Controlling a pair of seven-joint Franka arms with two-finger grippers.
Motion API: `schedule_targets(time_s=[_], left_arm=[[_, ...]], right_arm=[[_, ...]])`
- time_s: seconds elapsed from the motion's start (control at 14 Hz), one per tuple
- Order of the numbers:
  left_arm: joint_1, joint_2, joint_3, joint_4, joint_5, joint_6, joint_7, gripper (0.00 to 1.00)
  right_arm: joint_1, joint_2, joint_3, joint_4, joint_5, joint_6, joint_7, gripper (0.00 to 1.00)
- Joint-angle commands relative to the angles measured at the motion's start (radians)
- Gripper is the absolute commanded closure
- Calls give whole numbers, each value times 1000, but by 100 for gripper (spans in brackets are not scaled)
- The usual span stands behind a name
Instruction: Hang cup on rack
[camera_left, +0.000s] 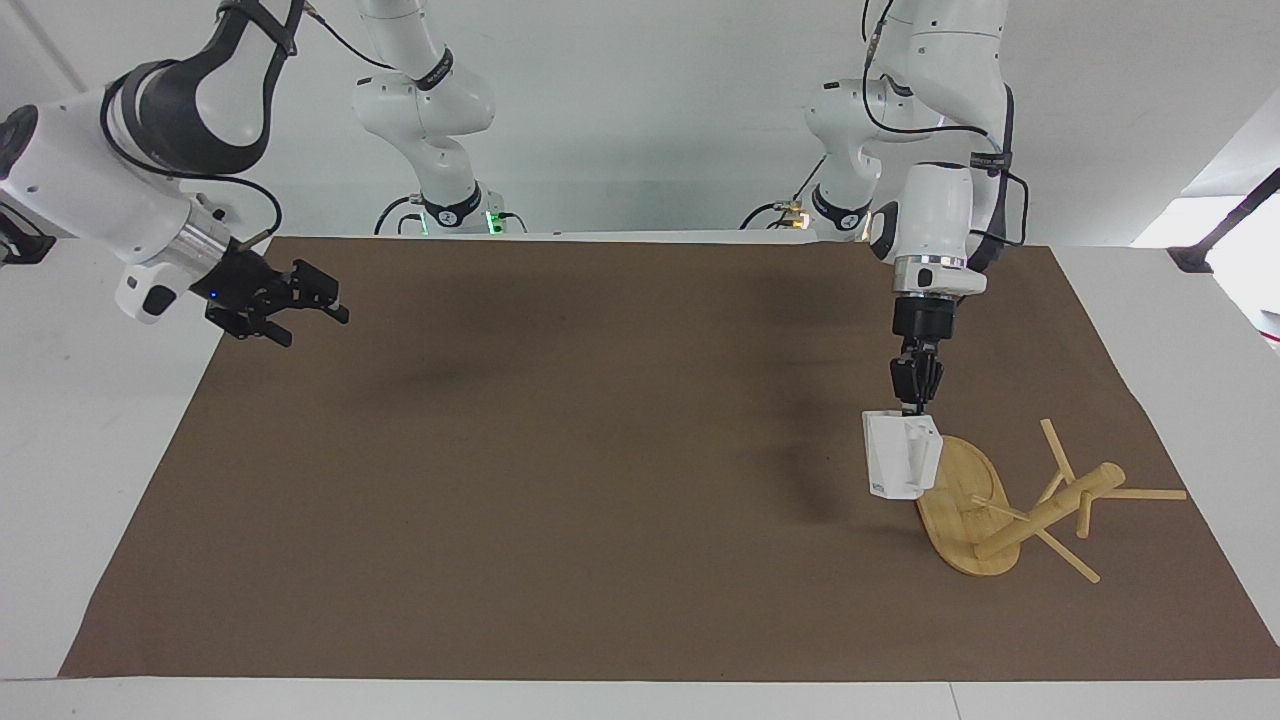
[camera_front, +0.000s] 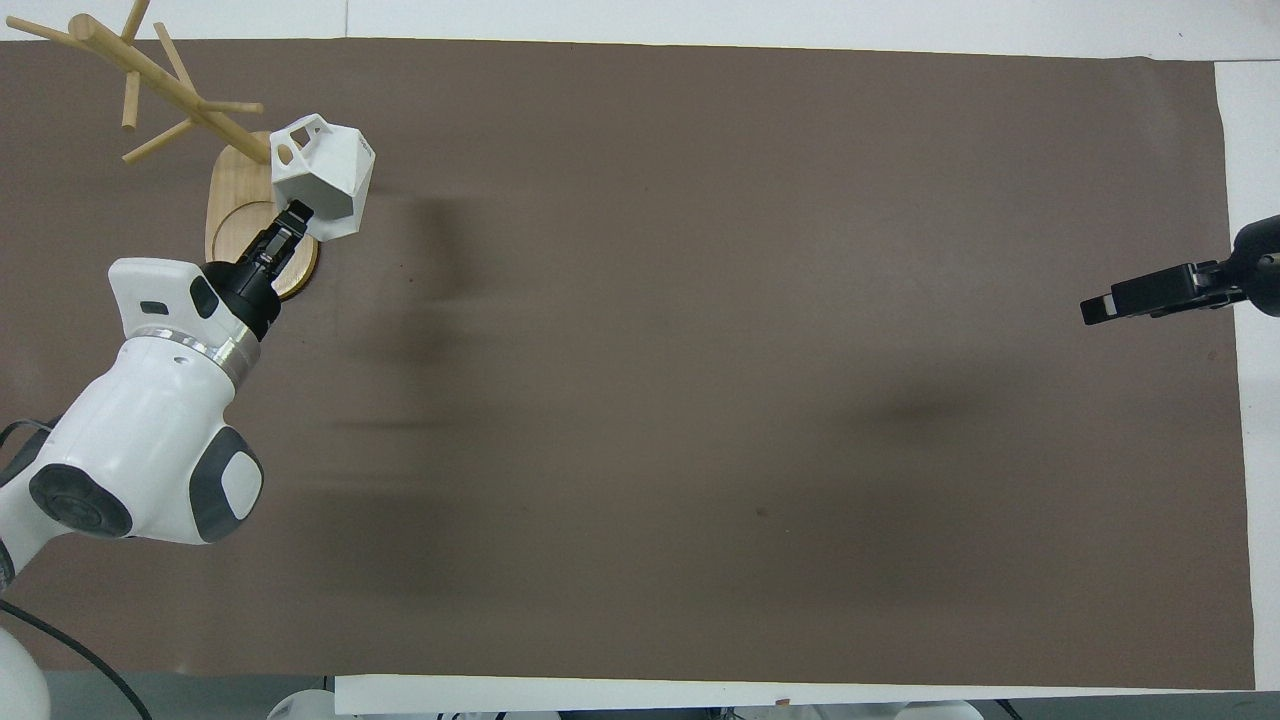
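Observation:
The white faceted cup (camera_left: 900, 455) (camera_front: 325, 175) hangs in the air, with my left gripper (camera_left: 912, 405) (camera_front: 297, 212) shut on its rim from above. It is over the edge of the rack's oval base (camera_left: 962, 500) (camera_front: 238, 200), and its squared handle with holes points at the post. The bamboo rack (camera_left: 1050, 508) (camera_front: 170, 85) stands at the left arm's end of the table, its thin pegs branching off the post. My right gripper (camera_left: 315, 322) (camera_front: 1095, 308) is open and holds nothing, raised over the mat's edge at the right arm's end.
A brown mat (camera_left: 600, 480) (camera_front: 700, 400) covers the white table. Nothing but the rack stands on it. The two arm bases sit at the robots' edge of the table.

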Motion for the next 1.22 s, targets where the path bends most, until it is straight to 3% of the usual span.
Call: schedule_targets(time_s=[0.0, 0.22, 0.36, 0.57, 1.15], left_arm=[[43, 81, -12, 67, 12, 27, -24, 100], [57, 95, -12, 96, 11, 24, -38, 100], [62, 98, -12, 105, 11, 24, -38, 100], [62, 115, -12, 119, 11, 23, -49, 100], [79, 135, -12, 128, 11, 21, -53, 100]], right_arm=[[-6, -68, 61, -14, -85, -44, 138, 0], [-21, -90, 90, -11, -173, -82, 175, 0], [-29, -56, 101, 62, -246, -127, 198, 0], [-47, -9, 103, 150, -257, -165, 206, 0], [-79, -18, 118, 149, -280, -165, 206, 0]])
